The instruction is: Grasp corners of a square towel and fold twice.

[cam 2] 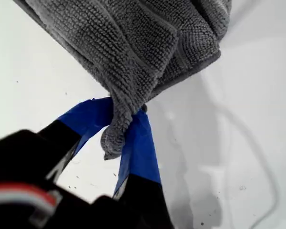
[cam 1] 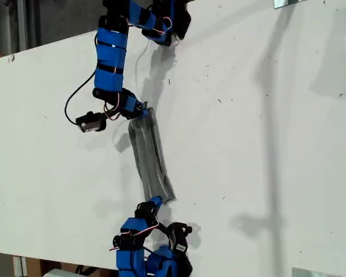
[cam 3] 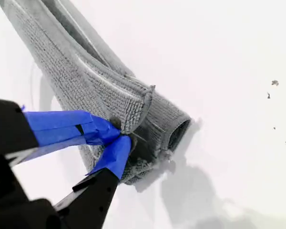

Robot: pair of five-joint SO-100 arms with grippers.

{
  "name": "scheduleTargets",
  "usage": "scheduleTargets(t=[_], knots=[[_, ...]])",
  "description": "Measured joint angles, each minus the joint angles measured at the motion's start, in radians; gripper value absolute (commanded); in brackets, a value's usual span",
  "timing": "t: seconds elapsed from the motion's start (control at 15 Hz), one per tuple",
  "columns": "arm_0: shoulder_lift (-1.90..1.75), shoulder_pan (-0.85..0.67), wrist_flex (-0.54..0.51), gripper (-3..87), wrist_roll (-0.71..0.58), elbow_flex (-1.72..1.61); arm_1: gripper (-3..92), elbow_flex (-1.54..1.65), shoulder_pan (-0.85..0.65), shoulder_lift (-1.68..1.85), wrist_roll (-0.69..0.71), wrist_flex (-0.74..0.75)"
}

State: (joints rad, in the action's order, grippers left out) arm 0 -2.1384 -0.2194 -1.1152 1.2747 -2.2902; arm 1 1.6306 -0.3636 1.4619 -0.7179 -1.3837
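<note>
Pinching opposite ends of the towel [cam 1: 153, 161] are my first end effector [cam 2: 121, 129] and my second end effector [cam 3: 121, 136].

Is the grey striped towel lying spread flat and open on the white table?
No: the towel hangs bunched into a narrow strip between two end effectors.

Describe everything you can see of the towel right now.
The towel is dark-grey looped cloth with thin raised stripes and a hemmed edge. It is folded or bunched into a narrow band, stretched between the two arms in the exterior view. My first gripper is shut on one bunched corner, and the cloth spreads away from it in layered folds. My second gripper is shut on the opposite end, where the layers curl into an open tube. Whether the band rests on the white table is unclear.
</note>
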Motion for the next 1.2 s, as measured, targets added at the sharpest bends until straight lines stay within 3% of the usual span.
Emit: scheduleTargets(t=[0.67, 0.73, 0.8, 1.07, 1.2], knots=[[0.215, -0.069, 0.176, -0.1, 0.032, -0.117, 1.9, -0.028, 0.043, -0.213, -0.025, 0.083], [0.235, -0.075, 0.178, 2.9, 0.032, -0.11, 14.3, -0.031, 0.051, -0.215, -0.026, 0.083], [0.238, -0.077, 0.175, 19.0, 0.032, -0.103, 25.6, -0.031, 0.055, -0.215, -0.026, 0.081], [0.16, -0.028, 0.017, 21.3, 0.034, -0.026, 40.4, -0.032, 0.095, -0.14, -0.026, -0.017], [0.078, 0.003, -0.06, 21.1, 0.034, 0.009, 42.3, -0.032, 0.089, -0.055, -0.026, -0.064]])
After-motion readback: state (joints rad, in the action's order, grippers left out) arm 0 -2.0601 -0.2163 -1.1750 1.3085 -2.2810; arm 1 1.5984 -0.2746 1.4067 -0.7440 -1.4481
